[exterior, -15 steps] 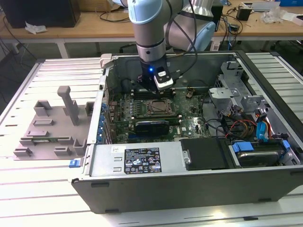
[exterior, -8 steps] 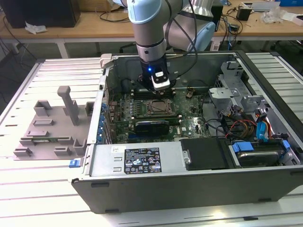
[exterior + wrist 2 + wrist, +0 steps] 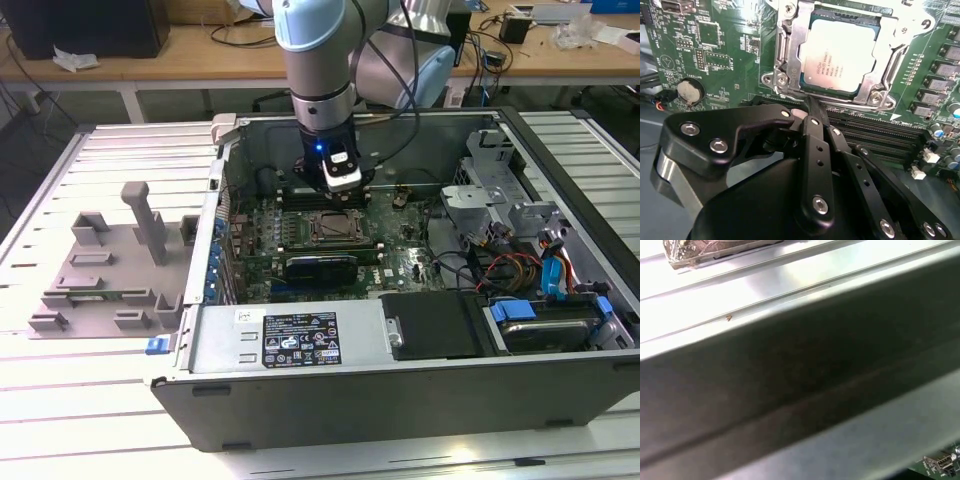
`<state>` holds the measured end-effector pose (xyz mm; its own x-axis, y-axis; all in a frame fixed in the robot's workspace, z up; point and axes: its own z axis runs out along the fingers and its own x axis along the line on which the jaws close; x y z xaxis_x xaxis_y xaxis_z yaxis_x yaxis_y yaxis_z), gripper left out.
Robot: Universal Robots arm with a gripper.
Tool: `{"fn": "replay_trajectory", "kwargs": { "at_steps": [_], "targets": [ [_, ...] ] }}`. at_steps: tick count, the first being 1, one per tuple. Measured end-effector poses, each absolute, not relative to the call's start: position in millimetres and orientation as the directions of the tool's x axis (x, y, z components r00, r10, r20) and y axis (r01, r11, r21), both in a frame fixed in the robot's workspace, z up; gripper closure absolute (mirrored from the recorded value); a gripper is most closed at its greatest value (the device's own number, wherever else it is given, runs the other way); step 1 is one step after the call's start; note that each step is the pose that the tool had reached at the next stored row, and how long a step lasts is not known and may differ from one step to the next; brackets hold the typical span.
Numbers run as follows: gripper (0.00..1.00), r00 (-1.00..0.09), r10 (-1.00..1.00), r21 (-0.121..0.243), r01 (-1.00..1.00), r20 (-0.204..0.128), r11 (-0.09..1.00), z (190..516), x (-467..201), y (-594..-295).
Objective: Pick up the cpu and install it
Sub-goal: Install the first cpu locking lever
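You have an open computer case (image 3: pixel 300 345) lying on a ribbed metal table (image 3: pixel 60 410), with its green motherboard (image 3: pixel 400 262) facing up. In the second wrist view you can see a round coin cell battery (image 3: pixel 690 90) on the board and a row of dark memory slots (image 3: pixel 875 132) beside the metal socket frame (image 3: pixel 790 55). On the exterior view's left sits a grey plastic tray (image 3: pixel 110 270) with upright blocks. A blue-tabbed drive bay (image 3: pixel 545 320) sits at the case's corner on the exterior view's right. Behind stands a wooden bench (image 3: pixel 180 50).

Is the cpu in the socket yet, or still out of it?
In. In the second wrist view the cpu lies flat inside the socket's metal frame, with the gripper just beside it.
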<state>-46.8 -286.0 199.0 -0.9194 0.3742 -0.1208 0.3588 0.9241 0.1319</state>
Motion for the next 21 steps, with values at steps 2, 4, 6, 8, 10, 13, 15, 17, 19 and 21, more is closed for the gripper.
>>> {"fn": "replay_trajectory", "kwargs": {
  "at_steps": [2, 4, 6, 8, 10, 13, 15, 17, 19, 21],
  "targets": [
    [0.89, -0.919, 0.374, 0.132, 0.359, -0.121, 0.924, 199.0, -45.5, -286.0],
    [0.89, -0.919, 0.374, 0.132, 0.359, -0.121, 0.924, 199.0, -45.4, -286.0],
    [0.89, -0.919, 0.374, 0.132, 0.359, -0.121, 0.924, 199.4, -45.3, -285.9],
    [0.89, -0.919, 0.374, 0.132, 0.359, -0.121, 0.924, 203.3, -45.3, -286.0],
    [0.89, -0.919, 0.374, 0.132, 0.359, -0.121, 0.924, 207.3, -45.3, -286.0],
    [0.89, -0.919, 0.374, 0.128, 0.359, -0.122, 0.925, 212.4, -45.3, -286.0],
    [0.89, -0.919, 0.372, 0.117, 0.359, -0.127, 0.926, 213.7, -45.3, -286.0],
    [0.89, -0.919, 0.368, 0.089, 0.359, -0.138, 0.929, 214.5, -45.3, -286.3],
    [0.89, -0.920, 0.359, 0.028, 0.359, -0.160, 0.933, 214.6, -45.3, -287.9],
    [0.89, -0.920, 0.352, -0.009, 0.359, -0.171, 0.933, 214.6, -45.3, -290.4]
  ]
}}
